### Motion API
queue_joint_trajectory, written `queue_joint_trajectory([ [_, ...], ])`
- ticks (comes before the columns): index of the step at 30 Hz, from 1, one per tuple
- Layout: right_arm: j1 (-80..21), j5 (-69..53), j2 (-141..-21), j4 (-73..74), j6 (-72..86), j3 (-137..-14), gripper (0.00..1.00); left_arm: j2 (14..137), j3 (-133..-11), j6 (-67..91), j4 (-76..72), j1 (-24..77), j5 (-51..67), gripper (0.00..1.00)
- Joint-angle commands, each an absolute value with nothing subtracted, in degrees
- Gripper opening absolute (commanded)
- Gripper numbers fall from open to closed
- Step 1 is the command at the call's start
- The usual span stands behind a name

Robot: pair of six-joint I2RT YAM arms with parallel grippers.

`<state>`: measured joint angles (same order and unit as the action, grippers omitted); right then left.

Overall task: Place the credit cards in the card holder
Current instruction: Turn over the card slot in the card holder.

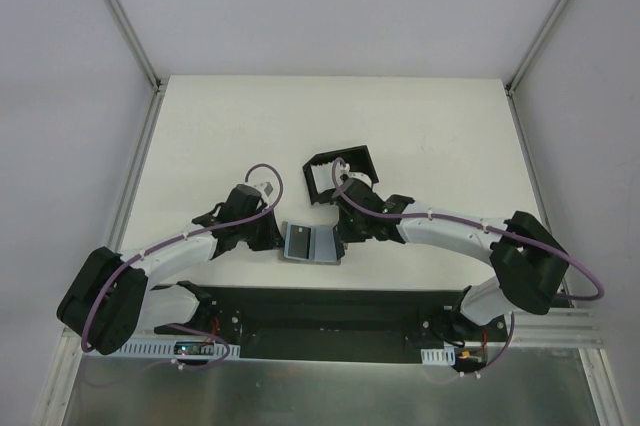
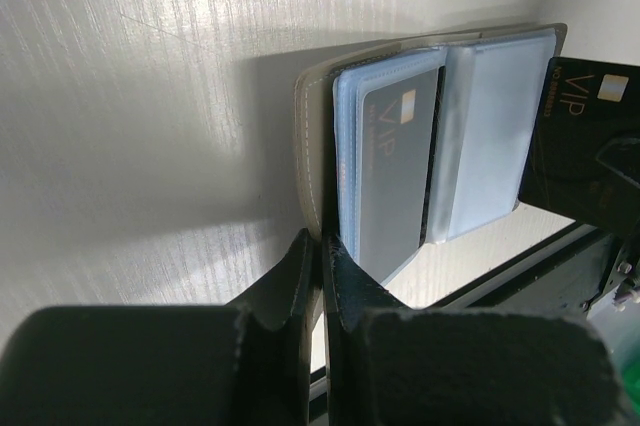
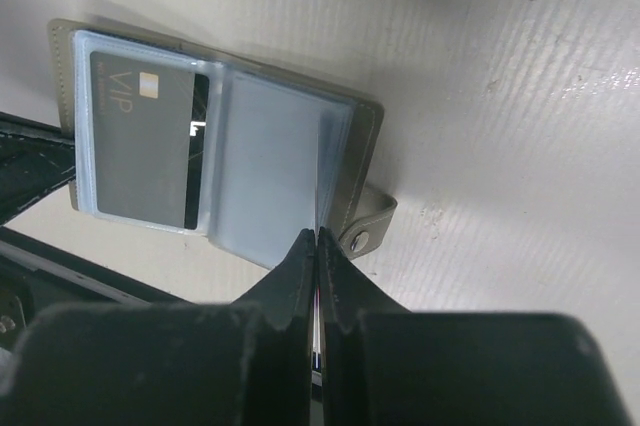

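One credit card [image 2: 585, 136] pinched in right claw [image 3: 317, 239], another sleeved in wallet [image 2: 311, 146]

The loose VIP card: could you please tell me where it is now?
The loose VIP card stands at the right edge of the left wrist view, beside the empty sleeve of the grey wallet, pinched in the right gripper.

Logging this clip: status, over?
Left gripper shut on grey wallet edge. Right gripper shut on one credit card. Other card in wallet sleeve. Card holder behind right wrist.
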<state>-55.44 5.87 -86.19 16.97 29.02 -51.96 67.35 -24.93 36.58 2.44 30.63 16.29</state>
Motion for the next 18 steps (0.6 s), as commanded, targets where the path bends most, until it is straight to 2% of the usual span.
queue_joint_trajectory([
  [1,-55.9,9.8,-84.4,18.6,30.3,-53.9,0.0,66.2,-24.3,35.9,2.9,30.1,17.2,0.0],
  [18,-56.5,4.0,-92.0,15.0,31.4,-56.5,0.01,66.8,-24.8,35.5,2.9,30.1,17.6,0.0],
])
